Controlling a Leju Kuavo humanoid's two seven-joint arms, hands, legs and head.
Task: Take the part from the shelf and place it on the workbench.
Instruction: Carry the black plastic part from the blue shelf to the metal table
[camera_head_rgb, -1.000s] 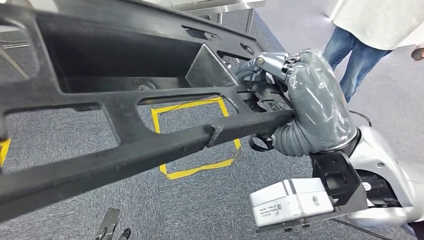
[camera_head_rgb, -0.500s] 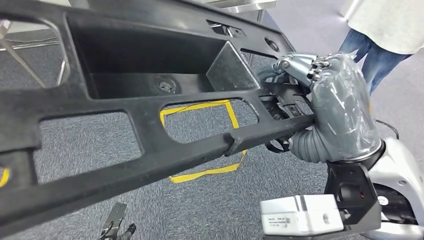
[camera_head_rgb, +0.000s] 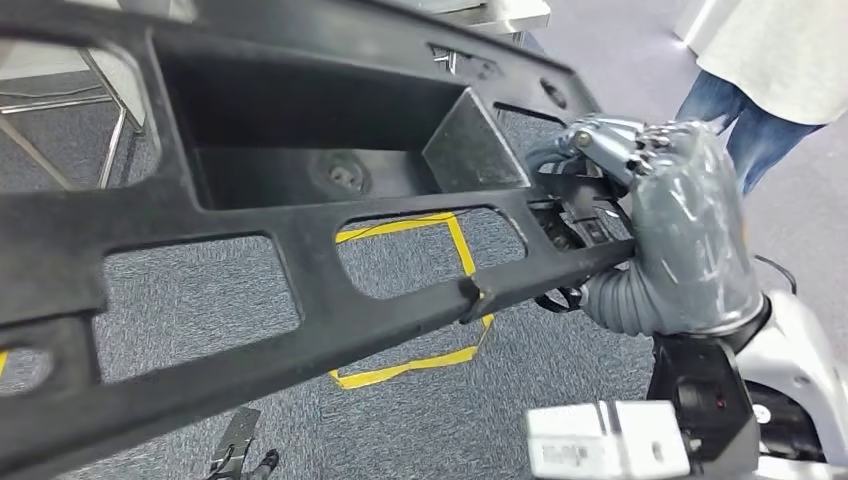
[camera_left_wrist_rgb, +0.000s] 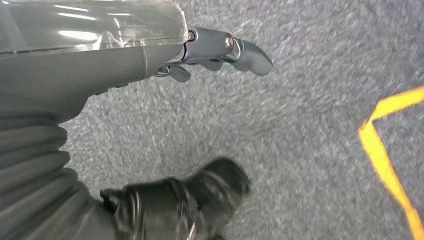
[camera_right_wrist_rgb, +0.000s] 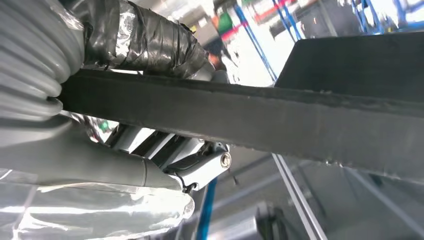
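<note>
The part (camera_head_rgb: 300, 250), a long black moulded frame with cut-outs, is already off the shelf and carried in the air over the grey carpet floor (camera_head_rgb: 180, 290) and its yellow tape square (camera_head_rgb: 465, 250). The right hand (camera_head_rgb: 650, 230) grips its end, fingers (camera_right_wrist_rgb: 200, 167) wrapped round a bar. The left hand (camera_left_wrist_rgb: 150, 55) hangs above the floor holding nothing, fingers loosely apart as far as the blur allows. A steel table leg (camera_head_rgb: 110, 110) stands beyond; the placing remains.

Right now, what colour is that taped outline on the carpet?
Yellow. The taped outline shows best in the head view, seen through openings in the black part.
</note>
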